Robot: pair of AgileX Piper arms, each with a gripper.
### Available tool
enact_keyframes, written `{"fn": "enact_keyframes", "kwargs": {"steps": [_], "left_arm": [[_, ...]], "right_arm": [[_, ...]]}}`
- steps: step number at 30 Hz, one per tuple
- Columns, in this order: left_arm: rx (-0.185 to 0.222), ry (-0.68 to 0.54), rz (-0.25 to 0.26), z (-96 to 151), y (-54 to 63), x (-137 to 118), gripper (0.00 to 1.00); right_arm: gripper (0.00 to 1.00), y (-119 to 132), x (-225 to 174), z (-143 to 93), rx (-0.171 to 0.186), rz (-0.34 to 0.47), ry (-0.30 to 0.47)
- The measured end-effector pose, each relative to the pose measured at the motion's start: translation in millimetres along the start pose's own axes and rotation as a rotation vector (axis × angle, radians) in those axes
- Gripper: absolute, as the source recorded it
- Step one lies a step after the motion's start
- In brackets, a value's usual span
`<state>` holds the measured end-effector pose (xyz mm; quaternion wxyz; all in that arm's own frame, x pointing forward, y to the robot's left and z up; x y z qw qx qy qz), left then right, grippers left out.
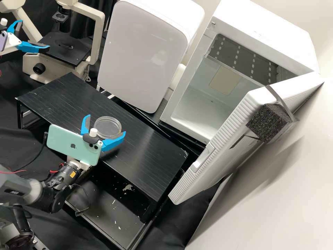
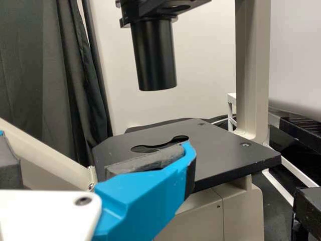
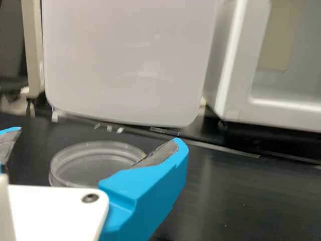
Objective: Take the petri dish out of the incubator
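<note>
The clear round petri dish [image 1: 111,127] lies flat on the black bench top. My right gripper [image 1: 105,125] stands open around it, one finger to each side. In the right wrist view the dish [image 3: 98,145] sits low between the spread fingers of the gripper [image 3: 98,136], with a gap beside one finger. At the back right is the white incubator [image 1: 166,116], its door [image 1: 208,156] swung open. My left gripper [image 1: 35,34] is open beside the microscope stage; the left wrist view shows this gripper [image 2: 95,139] before the stage.
A microscope [image 1: 66,50] stands at the back left. A large white rounded box [image 1: 142,52] stands behind the bench top [image 1: 149,149], left of the incubator. A black foam block [image 1: 267,123] is strapped to the open door. Beneath the bench top is a lower black tray [image 1: 104,208].
</note>
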<state>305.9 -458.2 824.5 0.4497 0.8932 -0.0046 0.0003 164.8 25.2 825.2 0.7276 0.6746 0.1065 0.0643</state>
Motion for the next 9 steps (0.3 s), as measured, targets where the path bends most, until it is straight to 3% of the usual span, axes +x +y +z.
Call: {"fn": "enact_keyframes", "kwargs": {"steps": [4,9], "left_arm": [[0.0,0.0,0.0,0,0.0,0,1.0],[0.0,0.0,0.0,0,0.0,0,1.0]], "right_arm": [[1.0,12,-7,-9,0.007,0.125,0.008],[1.0,20,-11,-15,0.113,0.198,0.043]]}}
